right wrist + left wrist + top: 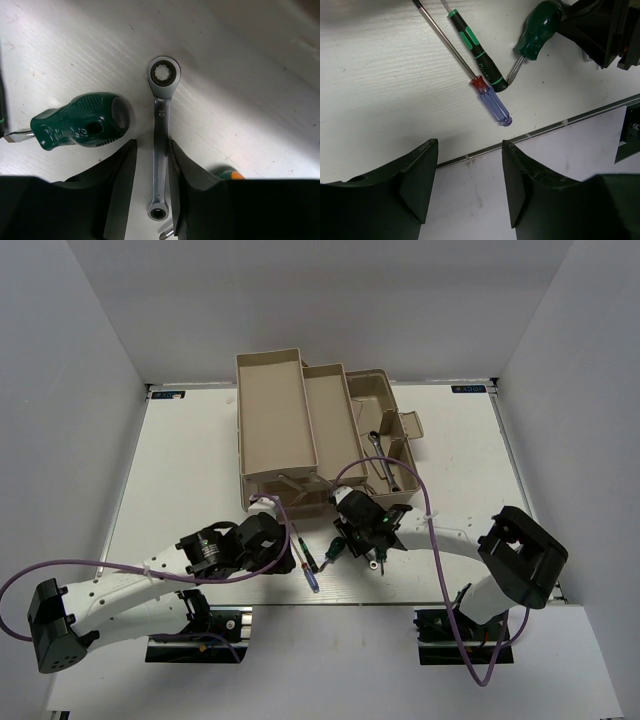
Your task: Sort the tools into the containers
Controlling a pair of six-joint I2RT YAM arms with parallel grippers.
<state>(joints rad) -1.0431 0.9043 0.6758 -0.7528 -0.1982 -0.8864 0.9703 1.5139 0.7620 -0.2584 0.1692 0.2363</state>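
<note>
I have bare desk [190, 460] to pass over left and right of the toolbox [385, 425]. In front of the toolbox it is tight. My right fingers [120, 185] straddle the small wrench [160, 130], a green screwdriver [80, 127] lies just beside it, and the blue-handled screwdriver [495, 105] lies near, against a black-and-green screwdriver [477, 52].

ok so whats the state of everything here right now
toolbox: open, trays spread out
long wrench: lying inside toolbox
small wrench: flat on table, not gripped
green screwdriver: lying on table
blue screwdriver: lying on table
left end effector: open, empty
right end effector: open, straddling small wrench
</note>
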